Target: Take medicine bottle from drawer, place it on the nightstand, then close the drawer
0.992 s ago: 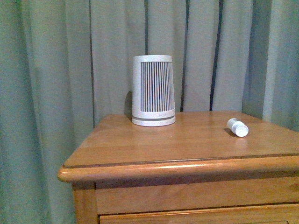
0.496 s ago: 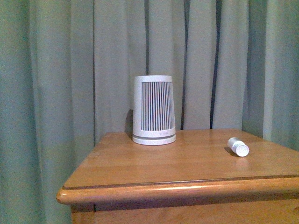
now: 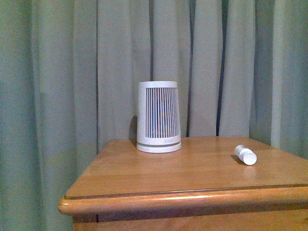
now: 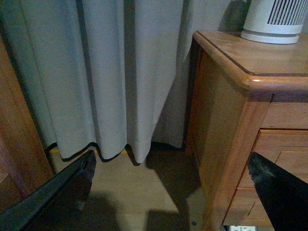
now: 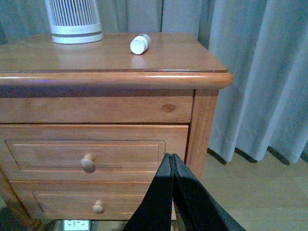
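Observation:
The medicine bottle [image 3: 245, 155] lies on its side on the nightstand [image 3: 168, 171] top, towards its right side. It also shows in the right wrist view [image 5: 140, 44]. The upper drawer [image 5: 120, 154] with its round knob [image 5: 87, 162] sits flush in the nightstand front [image 5: 96, 109], closed. My right gripper [image 5: 171, 157] is shut and empty, in front of the drawer's right end and back from it. My left gripper [image 4: 171, 159] is open and empty, low beside the nightstand's left corner [image 4: 231, 125]. Neither gripper shows in the front view.
A large white slatted tapered device [image 3: 159, 117] stands at the back of the top. The lower drawer [image 5: 62, 204] is closed. Grey-green curtains [image 3: 57, 96] hang behind and at both sides. Another wooden piece [image 4: 14, 144] stands left of the curtain. Wood floor [image 5: 260, 192] lies around.
The front view has risen: the nightstand top sits lower in the picture and the drawer front has dropped out of view. The bottle and the slatted device stay where they were on the top.

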